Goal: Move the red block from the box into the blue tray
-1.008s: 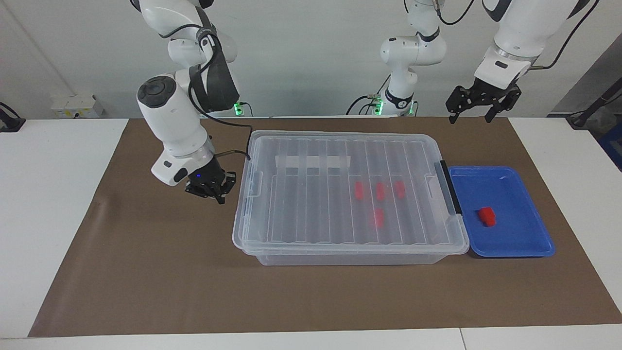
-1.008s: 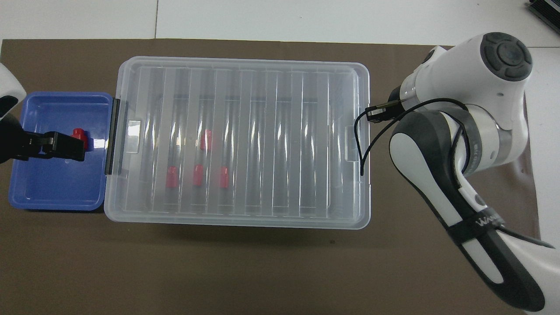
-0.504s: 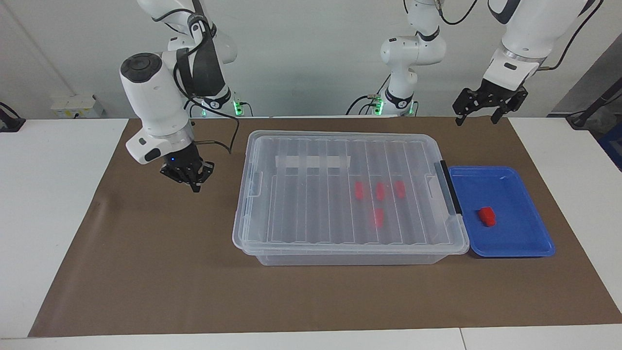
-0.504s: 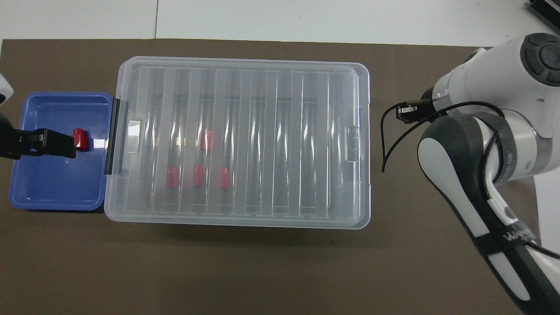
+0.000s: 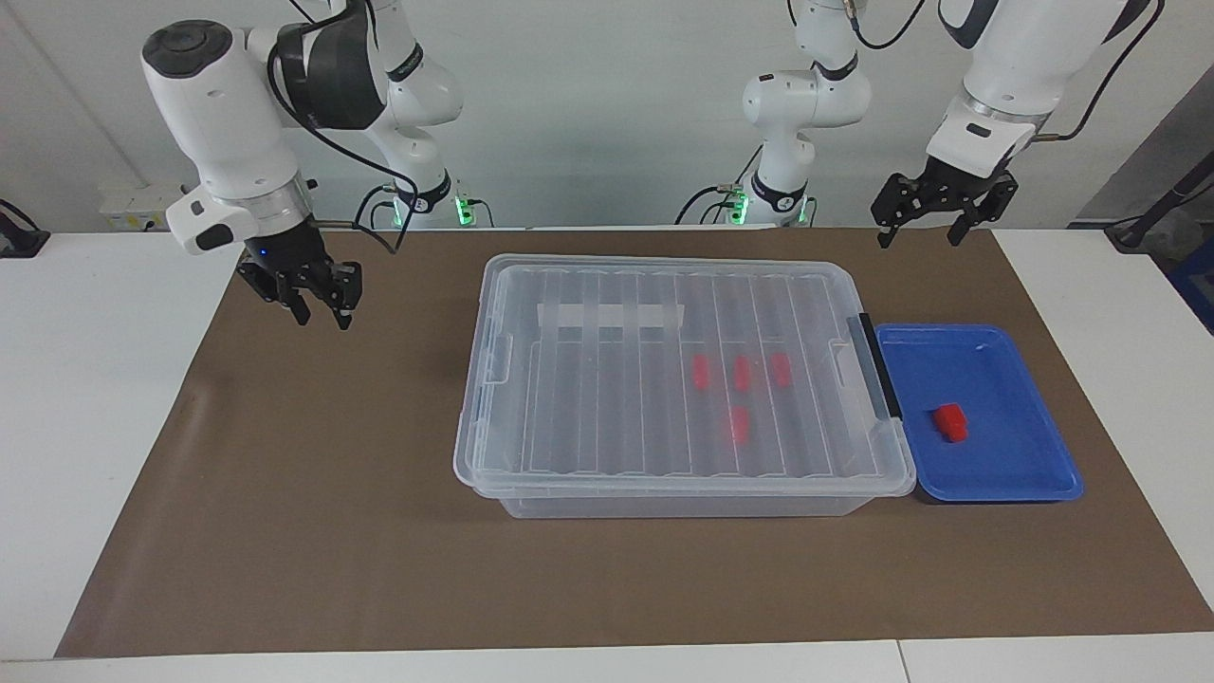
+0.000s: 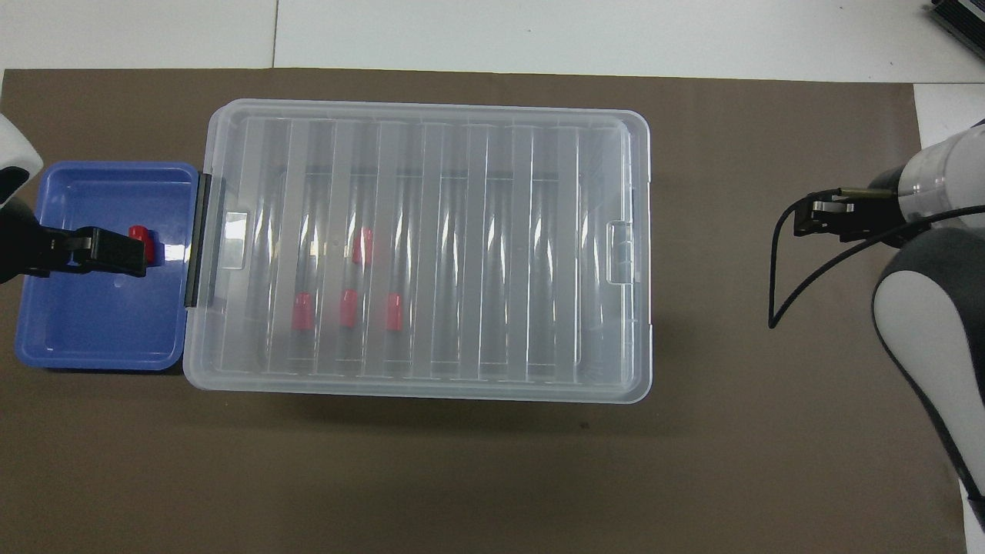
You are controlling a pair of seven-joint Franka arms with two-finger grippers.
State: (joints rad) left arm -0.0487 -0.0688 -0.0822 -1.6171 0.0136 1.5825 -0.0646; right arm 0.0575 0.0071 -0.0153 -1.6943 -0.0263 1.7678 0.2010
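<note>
One red block (image 5: 950, 422) lies in the blue tray (image 5: 1005, 479), which stands against the latch end of the box (image 5: 683, 285). The box's clear ribbed lid is on, and several more red blocks (image 5: 740, 375) show through it. My left gripper (image 5: 920, 228) hangs open and empty, high over the tray's end of the table. In the overhead view the left gripper (image 6: 96, 251) covers part of the red block (image 6: 140, 233) in the tray (image 6: 100, 338). My right gripper (image 5: 322, 315) hangs open and empty over the brown mat, well clear of the box's other end.
A brown mat (image 5: 303, 493) covers the table under the box and the tray. The white tabletop (image 5: 85, 398) shows at both ends. A black cable (image 6: 777, 300) loops from the right arm's wrist.
The right arm has risen and swung away from the box toward its own end of the table, and its gripper has gone from shut to open. The left gripper has hardly moved.
</note>
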